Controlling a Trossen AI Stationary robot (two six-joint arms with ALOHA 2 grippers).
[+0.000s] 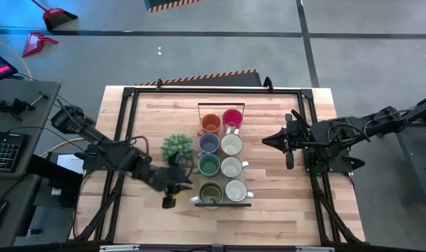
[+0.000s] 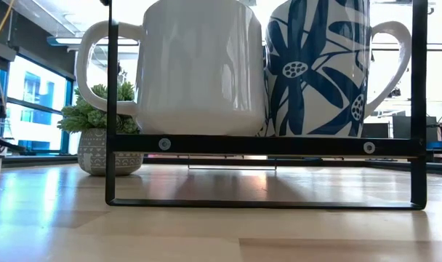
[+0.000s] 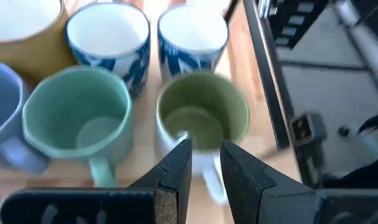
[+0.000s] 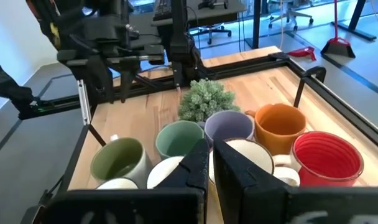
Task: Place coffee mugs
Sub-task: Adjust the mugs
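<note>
Eight mugs stand in two rows inside a black wire rack point(image 1: 221, 204): orange point(image 1: 211, 124), pink-red point(image 1: 232, 117), lavender point(image 1: 209, 143), teal point(image 1: 209, 164), olive-lined point(image 1: 210, 192) and three white-lined point(image 1: 232, 144). My left gripper point(image 1: 185, 183) hovers left of the olive mug point(image 3: 201, 115), open by a narrow gap point(image 3: 206, 163). That mug's white handle point(image 2: 90, 65) points left and stands free in the low view. My right gripper point(image 1: 265, 140) waits right of the rack, shut point(image 4: 211, 155).
A spiky green potted plant point(image 1: 176, 147) stands just left of the rack, close behind my left gripper. A black frame point(image 1: 129, 94) borders the wooden table. Bare wood lies between the rack and the right arm and along the near edge.
</note>
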